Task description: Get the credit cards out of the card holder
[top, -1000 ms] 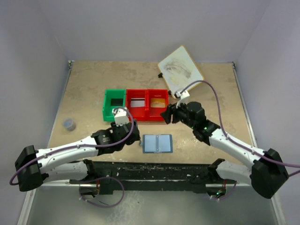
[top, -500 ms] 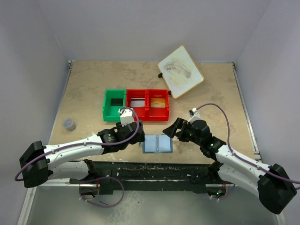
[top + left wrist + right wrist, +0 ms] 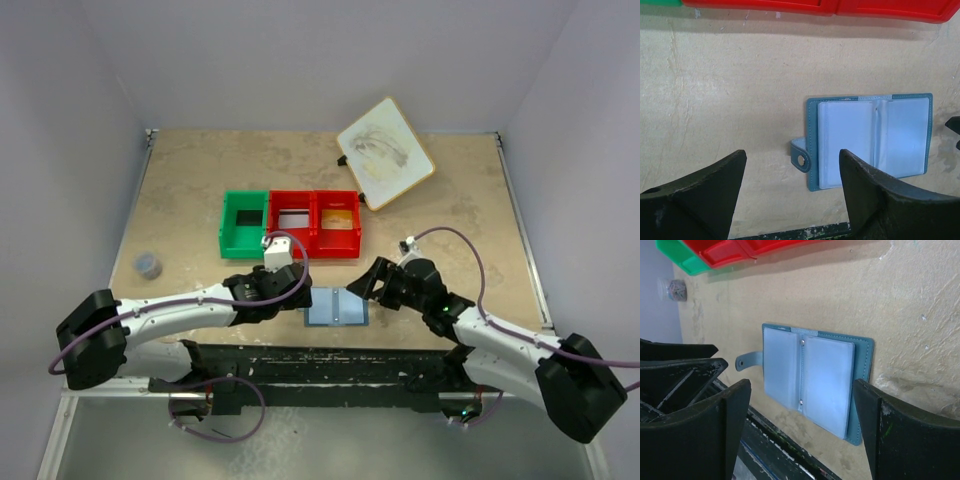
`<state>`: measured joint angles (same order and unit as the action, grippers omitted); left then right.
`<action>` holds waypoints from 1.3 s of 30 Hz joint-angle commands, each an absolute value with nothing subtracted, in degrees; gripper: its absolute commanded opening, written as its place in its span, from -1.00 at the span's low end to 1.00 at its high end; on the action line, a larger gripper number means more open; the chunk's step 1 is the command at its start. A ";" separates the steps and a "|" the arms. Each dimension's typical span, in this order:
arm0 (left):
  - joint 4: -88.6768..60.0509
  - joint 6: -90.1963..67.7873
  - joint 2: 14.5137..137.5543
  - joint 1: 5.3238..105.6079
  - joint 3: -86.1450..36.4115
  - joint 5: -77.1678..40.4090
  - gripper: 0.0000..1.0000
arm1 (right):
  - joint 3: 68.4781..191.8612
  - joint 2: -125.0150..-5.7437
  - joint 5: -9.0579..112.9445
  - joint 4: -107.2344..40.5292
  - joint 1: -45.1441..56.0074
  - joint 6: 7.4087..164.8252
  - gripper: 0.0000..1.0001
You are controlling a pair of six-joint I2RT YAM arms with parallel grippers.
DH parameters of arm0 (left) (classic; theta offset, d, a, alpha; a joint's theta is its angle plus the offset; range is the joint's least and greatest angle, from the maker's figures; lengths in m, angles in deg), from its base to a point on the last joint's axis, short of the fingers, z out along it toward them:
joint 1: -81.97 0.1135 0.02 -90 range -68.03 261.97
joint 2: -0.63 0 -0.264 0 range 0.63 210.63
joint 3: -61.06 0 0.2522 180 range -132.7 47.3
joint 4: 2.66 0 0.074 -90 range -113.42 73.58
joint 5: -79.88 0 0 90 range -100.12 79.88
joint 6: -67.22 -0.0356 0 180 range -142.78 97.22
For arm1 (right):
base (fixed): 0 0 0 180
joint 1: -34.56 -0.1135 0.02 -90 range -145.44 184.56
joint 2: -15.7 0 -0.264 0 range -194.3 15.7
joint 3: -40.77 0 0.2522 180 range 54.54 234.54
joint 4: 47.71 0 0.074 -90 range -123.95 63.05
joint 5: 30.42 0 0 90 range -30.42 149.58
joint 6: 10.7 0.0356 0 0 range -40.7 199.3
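**Emptied card holder lies open between two empty grippers**

Top view: The blue card holder (image 3: pixel 336 307) lies opened flat on the table (image 3: pixel 180 190), near the front edge, with its two pale panels facing up. Behind it stand a green bin (image 3: pixel 224 226) and a red bin (image 3: pixel 315 247) with two compartments. The credit cards (image 3: pixel 293 219) appear to lie one to a compartment: a dark one in the green, a grey-white one and a tan-orange one in the red. On that showing, the removal looks finished. The left gripper (image 3: pixel 298 296) sits just beside the holder's left edge, and the right gripper (image 3: pixel 364 285) sits by its far right corner.

Left wrist view: The two fingers (image 3: pixel 695 195) are spread wide with nothing between them. The holder rests ahead and to the right, untouched. Its snap tab (image 3: pixel 801 159) points toward the gripper. Both panels look bare, with no card showing.

Right wrist view: These fingers are also spread wide and hold nothing. The open holder lies on the table beyond them, apart from both.
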<state>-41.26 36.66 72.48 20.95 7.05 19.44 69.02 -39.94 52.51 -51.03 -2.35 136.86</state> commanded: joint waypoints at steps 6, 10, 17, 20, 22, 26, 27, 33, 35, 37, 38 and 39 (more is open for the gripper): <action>-40.06 38.24 71.98 21.29 7.11 20.33 0.46 | 69.05 -45.49 51.14 -56.13 -2.36 136.83 0.54; -41.71 39.08 69.72 21.30 6.82 23.76 0.46 | 69.38 -48.17 50.07 -57.11 -2.36 137.17 0.39; -44.47 41.25 60.75 21.32 8.29 30.99 0.47 | 69.19 -51.73 48.55 -59.20 -2.36 137.40 0.32; -44.83 42.01 60.11 21.29 8.76 30.61 0.47 | 69.57 -52.41 47.78 -59.83 -2.37 137.17 0.23; -45.36 42.17 60.28 21.32 8.68 30.97 0.47 | 70.18 -51.93 48.00 -59.37 -2.39 136.82 0.18; -47.69 41.75 60.39 21.32 7.13 33.93 0.47 | 71.87 -48.34 50.81 -55.55 -2.36 135.82 0.16; -48.50 41.50 60.27 21.24 6.45 35.15 0.47 | 72.57 -46.97 52.13 -53.68 -2.39 135.53 0.17; -54.82 35.91 60.65 22.71 -0.27 45.74 0.51 | 80.80 -38.09 65.58 -35.56 -2.38 129.55 0.39; -54.99 32.80 60.38 25.92 -2.33 46.71 0.55 | 85.15 -36.16 72.36 -31.85 -2.36 123.92 0.48; -53.83 29.15 59.46 31.44 -3.65 44.63 0.57 | 89.63 -35.53 79.99 -28.76 -2.36 119.44 0.66; -53.71 27.77 58.83 34.73 -4.31 43.01 0.57 | 91.94 -35.85 83.60 -27.73 -2.43 117.05 0.71; -53.64 26.51 58.09 37.73 -5.17 41.56 0.57 | 94.73 -36.35 87.28 -26.96 -2.39 114.35 0.75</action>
